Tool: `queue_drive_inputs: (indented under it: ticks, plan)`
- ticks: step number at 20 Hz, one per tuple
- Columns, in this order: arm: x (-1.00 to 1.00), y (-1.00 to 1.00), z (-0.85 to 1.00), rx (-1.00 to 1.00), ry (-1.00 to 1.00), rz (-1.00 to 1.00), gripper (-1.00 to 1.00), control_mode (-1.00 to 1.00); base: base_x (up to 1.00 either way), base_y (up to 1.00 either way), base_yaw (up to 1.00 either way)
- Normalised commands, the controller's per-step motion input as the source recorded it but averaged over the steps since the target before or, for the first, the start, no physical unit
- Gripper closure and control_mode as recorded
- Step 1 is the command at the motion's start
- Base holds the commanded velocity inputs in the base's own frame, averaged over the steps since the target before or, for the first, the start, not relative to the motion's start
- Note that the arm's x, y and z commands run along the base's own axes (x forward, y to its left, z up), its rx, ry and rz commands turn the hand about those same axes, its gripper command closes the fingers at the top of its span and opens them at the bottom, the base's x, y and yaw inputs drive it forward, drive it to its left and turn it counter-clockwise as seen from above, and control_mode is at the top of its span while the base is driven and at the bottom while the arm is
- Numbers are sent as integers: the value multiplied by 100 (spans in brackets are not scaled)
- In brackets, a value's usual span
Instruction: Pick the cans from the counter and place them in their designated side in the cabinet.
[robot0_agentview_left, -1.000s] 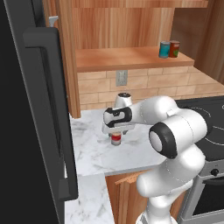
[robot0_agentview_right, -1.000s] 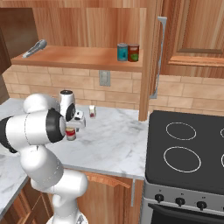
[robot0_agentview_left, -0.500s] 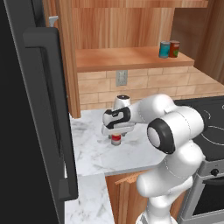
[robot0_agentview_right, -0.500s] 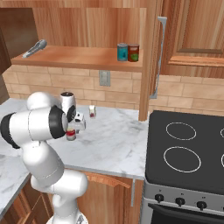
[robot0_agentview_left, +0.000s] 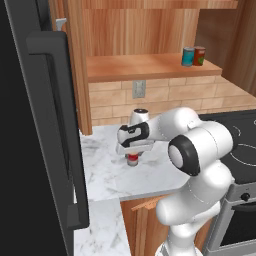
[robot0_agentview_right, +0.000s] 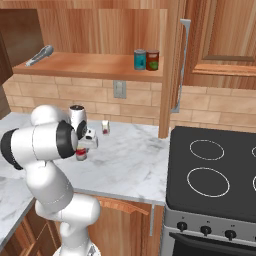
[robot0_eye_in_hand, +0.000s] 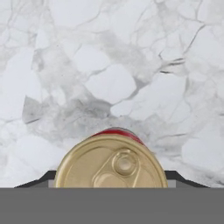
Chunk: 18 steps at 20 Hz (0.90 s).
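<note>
Gripper (robot0_agentview_left: 133, 154) is low over the counter (robot0_agentview_left: 107, 175), pointing straight down at a dark red can (robot0_agentview_left: 132, 159) with a gold pull-tab lid. Can stands upright on the marble, roughly mid-slab, well back from the front edge. In the hand view the can (robot0_eye_in_hand: 111, 162) sits at the bottom centre, with a dark fingertip (robot0_eye_in_hand: 39, 179) showing on each side of it. Jaws straddle the can; can't tell if they're clamped on it or just around it.

Two other cans are up on the cabinet (robot0_agentview_right: 90, 65) shelf, at its right end near the front edge: teal-blue can (robot0_agentview_right: 140, 59) on the left, red can (robot0_agentview_right: 153, 59) just beside it, upright, touching or nearly so.

Small white container (robot0_agentview_right: 105, 127) with a red mark stands on the counter near the back wall. A grey metal utensil (robot0_agentview_right: 40, 55) lies at the shelf's left end. Black stovetop (robot0_agentview_right: 215, 172) butts against the counter's right edge; black fridge (robot0_agentview_left: 35, 140) on the far left.
</note>
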Motion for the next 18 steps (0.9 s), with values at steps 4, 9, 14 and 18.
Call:
queue_drive_inputs:
  ticks: [4, 9, 14, 18]
  plan:
    - [-4, 0, 28, 0, -2, -1, 100, -100, 0, 0, 0]
    - [-16, 0, 48, 1, -6, -1, 100, -100, 0, 0, 0]
    - [-12, 0, 54, 0, -6, -1, 100, -100, 0, 0, 0]
    - [-9, 0, 51, 0, -4, -1, 100, -100, 0, 0, 0]
